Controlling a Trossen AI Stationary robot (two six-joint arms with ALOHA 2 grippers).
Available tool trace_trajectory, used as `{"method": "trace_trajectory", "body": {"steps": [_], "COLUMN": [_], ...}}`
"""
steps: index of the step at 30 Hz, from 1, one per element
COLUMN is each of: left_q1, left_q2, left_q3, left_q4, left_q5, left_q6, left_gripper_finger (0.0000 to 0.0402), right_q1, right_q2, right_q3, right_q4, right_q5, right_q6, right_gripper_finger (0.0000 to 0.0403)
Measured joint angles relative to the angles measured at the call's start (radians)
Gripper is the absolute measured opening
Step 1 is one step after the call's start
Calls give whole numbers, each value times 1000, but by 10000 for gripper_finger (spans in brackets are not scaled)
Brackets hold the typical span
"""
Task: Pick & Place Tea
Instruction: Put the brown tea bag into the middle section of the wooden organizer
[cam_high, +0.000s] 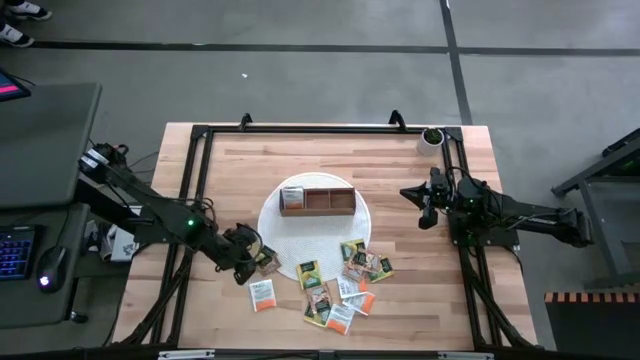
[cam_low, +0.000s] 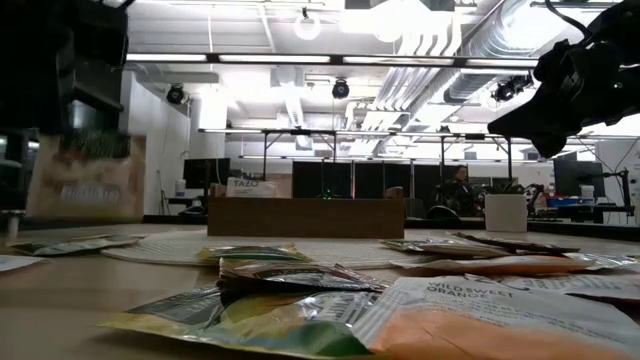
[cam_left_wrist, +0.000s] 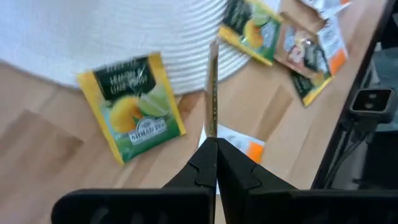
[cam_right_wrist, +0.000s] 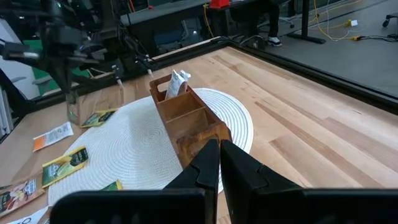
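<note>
Left fingers (cam_left_wrist: 214, 144) pinch a tea packet (cam_left_wrist: 211, 93) (edge-on) above table (cam_left_wrist: 37, 143).

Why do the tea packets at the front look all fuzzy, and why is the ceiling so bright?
Low view: the nearest tea packets sit right by the lens, so they blur, and the ceiling lights glare white. Left wrist view: the packet pinched in the left tool shows edge-on and a bit smeared. High view: even light, soft shadows on the table.
</note>
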Motion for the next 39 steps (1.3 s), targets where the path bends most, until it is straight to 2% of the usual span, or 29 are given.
{"method": "trace_trajectory", "body": {"steps": [6,13,24,34,39], "left_q1": [50,165,418,615,694], "left_q2": [-26,-17,141,325,442], "left_q3": [116,293,498,637,729], "left_q4": [-151,-329,-391,-393,-394], "left_q5": [-36,-48,-51,-31,22], "left_q6": [143,418,877,1129,1180], "left_gripper_finger": [0,0,0,0,0], "right_q1": [0,0,0,0,0], "right_q2": [0,0,0,0,0], "right_q3": [0,0,0,0,0], "right_q4": [0,0,0,0,0], "right_q5": [0,0,0,0,0], "right_q6": [0,0,0,0,0], "right_gripper_finger": [12,12,12,12,12]}}
